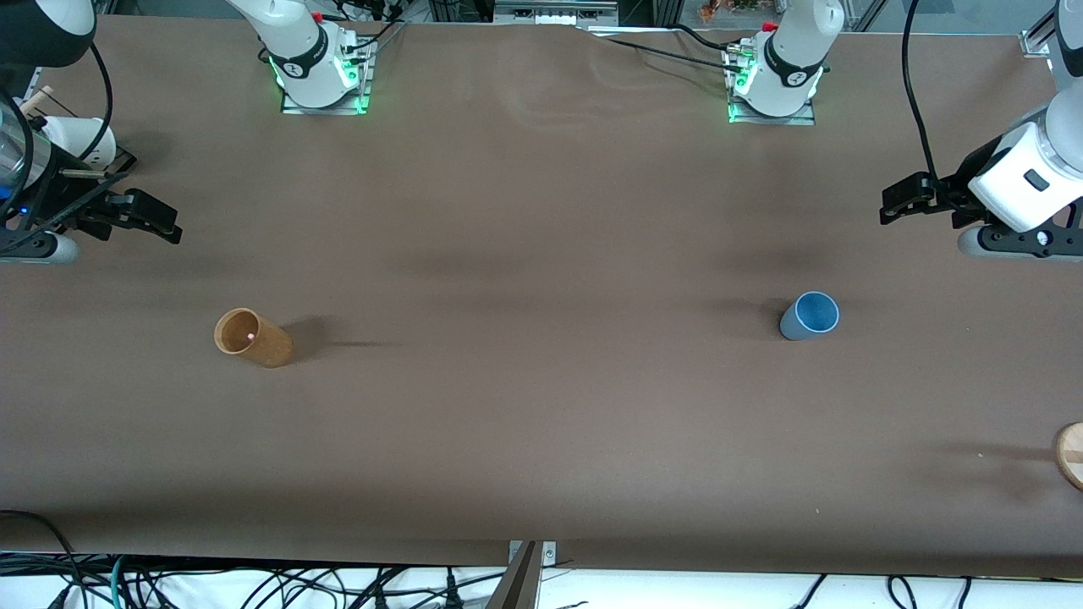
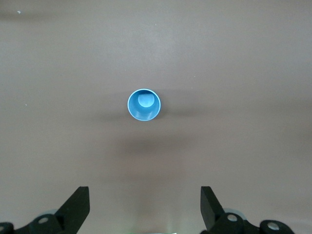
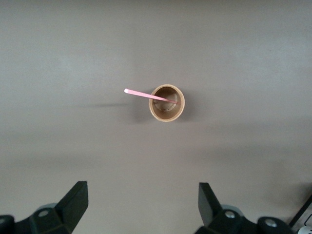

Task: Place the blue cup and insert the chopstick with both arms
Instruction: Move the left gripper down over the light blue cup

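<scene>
Right wrist view: chopstick (image 3: 146, 95) (in wooden cup (image 3: 166, 103))

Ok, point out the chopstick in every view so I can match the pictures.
Front view: only the pink tip of the chopstick shows, inside the wooden cup toward the right arm's end of the table.
Left wrist view: not in it; only the blue cup shows.
Right wrist view: the chopstick leans out over the wooden cup's rim.
Shared landmark: the wooden cup.

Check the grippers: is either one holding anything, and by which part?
Nothing is held. The left gripper and the right gripper are both open and up in the air. The blue cup stands alone; the chopstick sits in the wooden cup.
</scene>
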`<state>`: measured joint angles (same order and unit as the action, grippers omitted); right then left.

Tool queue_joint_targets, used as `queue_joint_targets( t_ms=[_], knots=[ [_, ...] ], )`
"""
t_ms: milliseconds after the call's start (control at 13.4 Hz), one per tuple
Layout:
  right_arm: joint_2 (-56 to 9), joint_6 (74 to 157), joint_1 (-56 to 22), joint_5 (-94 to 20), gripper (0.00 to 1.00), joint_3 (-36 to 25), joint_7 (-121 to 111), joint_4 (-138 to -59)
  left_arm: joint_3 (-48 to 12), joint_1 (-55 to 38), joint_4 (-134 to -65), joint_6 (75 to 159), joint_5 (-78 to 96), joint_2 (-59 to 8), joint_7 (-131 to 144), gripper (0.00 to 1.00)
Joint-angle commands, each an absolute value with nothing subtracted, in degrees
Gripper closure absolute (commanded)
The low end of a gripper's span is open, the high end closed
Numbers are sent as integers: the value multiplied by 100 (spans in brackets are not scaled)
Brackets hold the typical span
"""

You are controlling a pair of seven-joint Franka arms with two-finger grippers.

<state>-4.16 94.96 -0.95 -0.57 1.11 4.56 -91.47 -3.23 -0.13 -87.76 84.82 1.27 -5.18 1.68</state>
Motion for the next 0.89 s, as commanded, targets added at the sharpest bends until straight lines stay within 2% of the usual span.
queue_joint_targets(
  t_ms=[0,820],
  knots=[
    [-290,9439,-70,9,0,167,545,-9220,-334,-26,-8701,8402,70,-554,35,0],
    [-290,9439,-70,9,0,167,545,-9220,-316,-35,-8710,8648,26,-1045,18,0]
  ],
)
